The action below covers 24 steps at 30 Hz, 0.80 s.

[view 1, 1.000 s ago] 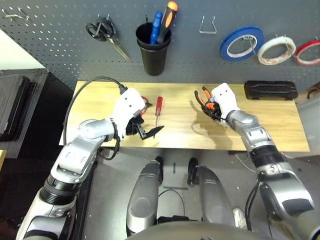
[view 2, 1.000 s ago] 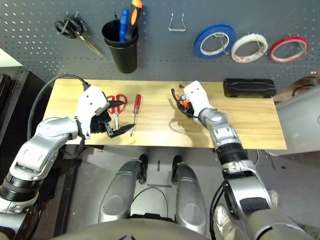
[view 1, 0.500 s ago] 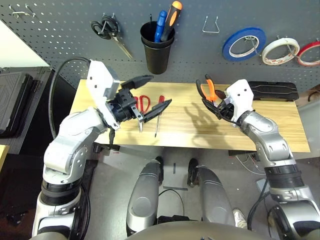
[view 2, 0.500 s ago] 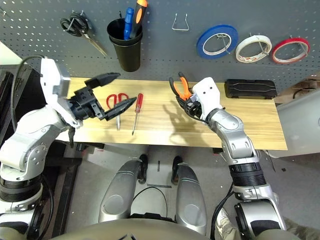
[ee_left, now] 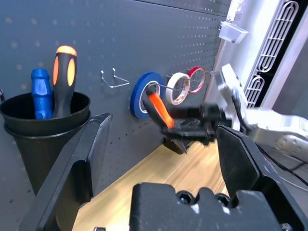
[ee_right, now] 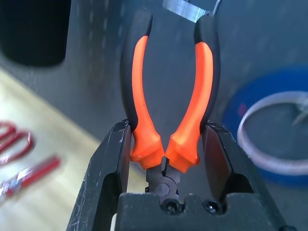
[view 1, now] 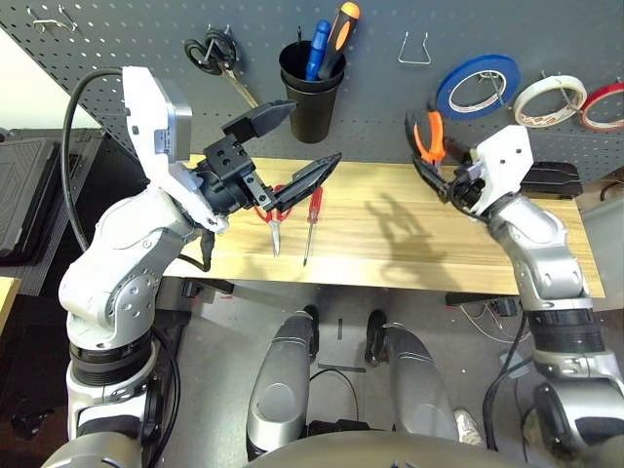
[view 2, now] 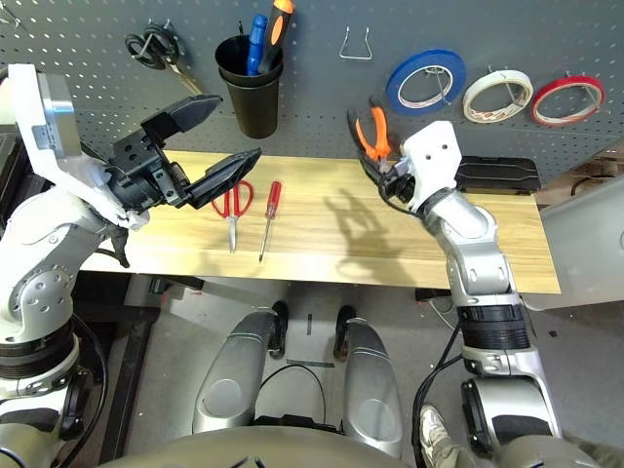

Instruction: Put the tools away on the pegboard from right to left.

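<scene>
My right gripper (view 1: 446, 175) is shut on the orange-and-black pliers (view 1: 426, 136), handles pointing up, close in front of the pegboard (view 1: 127, 58) and below a bare metal hook (view 1: 416, 47). In the right wrist view the fingers (ee_right: 113, 159) clamp the pliers (ee_right: 168, 96) near the joint. My left gripper (view 1: 297, 141) hangs open above the table with nothing in it. Under it lie the red-handled scissors (view 2: 234, 200) and, to their right, the slim red screwdriver (view 1: 311, 214). The white tape roll (view 1: 544, 97) hangs on the board.
A black cup (view 1: 312, 93) holding two screwdrivers and black-handled scissors (view 1: 219, 58) hang on the board's left part. Blue tape (view 1: 476, 85) and red tape (view 1: 604, 102) flank the white roll. A black case (view 1: 546, 175) lies at the back right of the wooden table (view 1: 390, 244).
Both arms have risen from the table. The right gripper carried the pliers up toward the pegboard. The left gripper lifted away from the scissors, staying open and holding nothing.
</scene>
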### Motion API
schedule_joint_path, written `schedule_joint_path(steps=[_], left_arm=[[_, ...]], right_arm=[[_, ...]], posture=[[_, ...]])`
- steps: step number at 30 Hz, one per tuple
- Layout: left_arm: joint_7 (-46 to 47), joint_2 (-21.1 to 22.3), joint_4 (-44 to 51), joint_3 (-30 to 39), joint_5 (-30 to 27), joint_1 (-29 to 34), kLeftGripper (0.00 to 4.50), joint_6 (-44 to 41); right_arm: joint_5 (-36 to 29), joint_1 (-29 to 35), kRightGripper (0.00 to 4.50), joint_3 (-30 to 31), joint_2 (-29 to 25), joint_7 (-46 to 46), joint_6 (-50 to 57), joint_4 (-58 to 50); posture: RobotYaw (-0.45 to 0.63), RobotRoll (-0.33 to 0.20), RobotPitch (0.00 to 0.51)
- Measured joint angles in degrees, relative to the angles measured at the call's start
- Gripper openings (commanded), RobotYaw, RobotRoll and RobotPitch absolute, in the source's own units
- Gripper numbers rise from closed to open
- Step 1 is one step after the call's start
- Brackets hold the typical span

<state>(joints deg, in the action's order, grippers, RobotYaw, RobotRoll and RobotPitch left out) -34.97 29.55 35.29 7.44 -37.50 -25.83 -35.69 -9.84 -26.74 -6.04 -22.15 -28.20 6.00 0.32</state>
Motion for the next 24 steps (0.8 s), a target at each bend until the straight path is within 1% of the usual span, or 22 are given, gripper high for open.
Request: schedule_joint_path(steps=[6, 9, 12, 15, 17, 19, 24], left_arm=[[-0.8, 0.6, -0.6, -1.3, 0.0, -0.3, 4.5, 0.6], [-1.2, 0.6, -2.0, -1.7, 0.0, -0.8, 4.5, 1.2], [-1.2, 0.7, -2.5, -2.0, 0.1, -0.8, 4.5, 1.5], [-1.5, 0.7, -2.7, -2.6, 0.2, -0.9, 4.5, 2.2], [-1.8, 0.7, -2.9, -2.9, 0.3, -0.9, 4.5, 2.4], [-2.0, 0.8, -3.1, -3.0, 0.4, -1.0, 4.5, 2.7], [-2.2, 1.0, -4.5, -3.3, 0.8, -1.2, 4.5, 3.2]], right_arm=[[-1.1, -2.4, 2.35, -1.0, -1.5, -0.3, -0.4, -2.5], [-1.2, -4.6, 2.35, -1.2, -1.4, 0.6, -0.4, -3.3], [-1.0, -8.4, 2.35, -1.4, -0.3, 3.0, -1.0, -3.3], [-0.7, -13.8, 2.35, -1.4, 1.4, 6.3, -1.5, -3.2], [-0.7, -15.8, 2.35, -1.4, 2.1, 7.6, -2.1, -2.9], [-0.6, -17.9, 2.35, -1.4, 3.1, 8.7, -2.5, -1.3], [-0.1, -23.1, 2.35, -1.2, 5.6, 10.6, -5.4, 6.5]], posture=[[0.18, 0.0, 0.216], [0.17, 0.0, 0.212], [0.17, 0.0, 0.207], [0.17, 0.0, 0.204], [0.17, 0.0, 0.204], [0.17, 0.0, 0.204], [0.18, 0.0, 0.202]])
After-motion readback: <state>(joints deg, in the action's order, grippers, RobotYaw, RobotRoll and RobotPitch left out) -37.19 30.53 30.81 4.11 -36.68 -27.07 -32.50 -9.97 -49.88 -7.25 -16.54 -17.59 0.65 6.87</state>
